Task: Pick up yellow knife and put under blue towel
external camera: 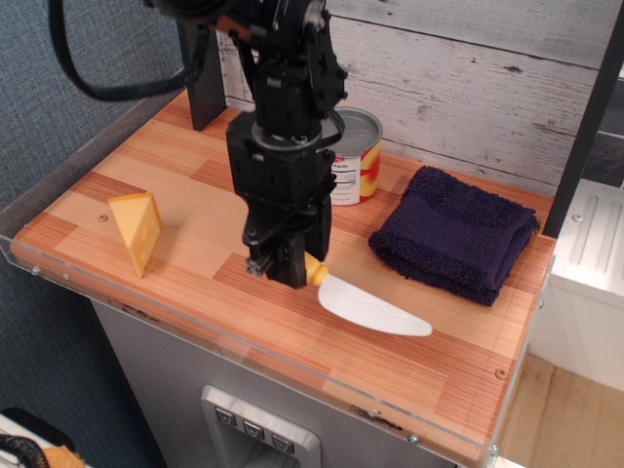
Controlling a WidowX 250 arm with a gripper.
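Pinching the yellow knife [363, 301] by its handle, the black gripper [297, 273] is seen low over the front-middle of the wooden table [195, 210], fingers closed on the handle so that only a small bit of yellow is left showing at the lower right of the fingers. The white blade is pointed out to the right and slightly toward the front edge, lying nearly flat; whether it is touching the wood cannot be told. The blade tip is seen near the front left corner of the blue towel [455, 233] but apart from it. The towel is lying folded and flat at the right side of the table, with nothing tucked under it as far as can be seen. A can [352, 156] is standing upright behind the gripper, partly hidden by the arm, just left of the towel. A yellow cheese wedge [138, 230] is standing on the left part of the table, well apart from the knife. A clear plastic rim [117, 302] is fitted along the table edge, and a plank wall [468, 68] is seen behind.
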